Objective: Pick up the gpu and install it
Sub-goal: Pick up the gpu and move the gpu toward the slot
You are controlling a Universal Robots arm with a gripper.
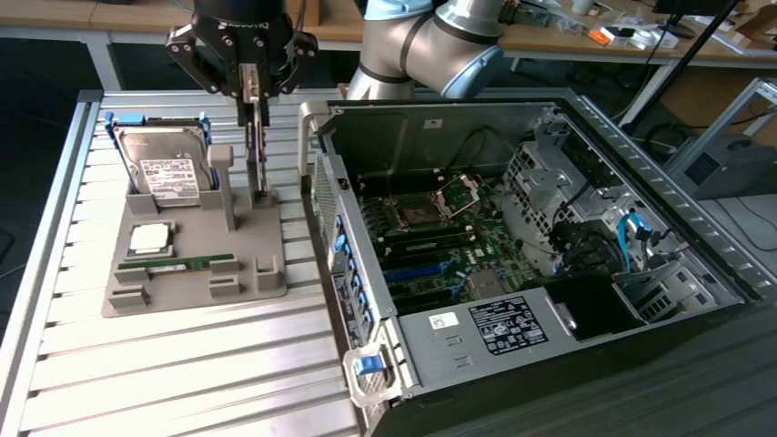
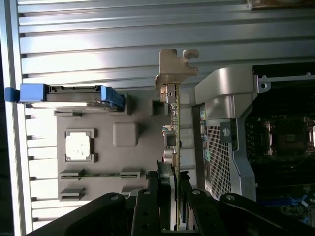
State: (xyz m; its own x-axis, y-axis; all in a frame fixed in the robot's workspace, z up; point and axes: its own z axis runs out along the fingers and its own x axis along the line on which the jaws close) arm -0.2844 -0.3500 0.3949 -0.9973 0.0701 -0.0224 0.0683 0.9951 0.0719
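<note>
The gripper (image 2: 175, 183) is pinching the top edge of the gpu (image 2: 176, 123), which is standing upright in the grey holder (image 2: 103, 123) beside the computer case (image 2: 221, 98), likely light, stiff and fragile.

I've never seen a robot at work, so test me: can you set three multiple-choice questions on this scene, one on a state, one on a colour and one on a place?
1. The computer case has its side:
A open
B shut
C covered with cloth

2. The frame around the hard drive is:
A red
B blue
C yellow

3. The pincer is:
A inside the computer case
B over the hard drive
C at the gpu, which stands on edge in the grey holder

Answers:
1 A, the motherboard shows inside.
2 B, blue shows at both ends of the drive.
3 C, the pincer straddles the card's top edge.
</note>
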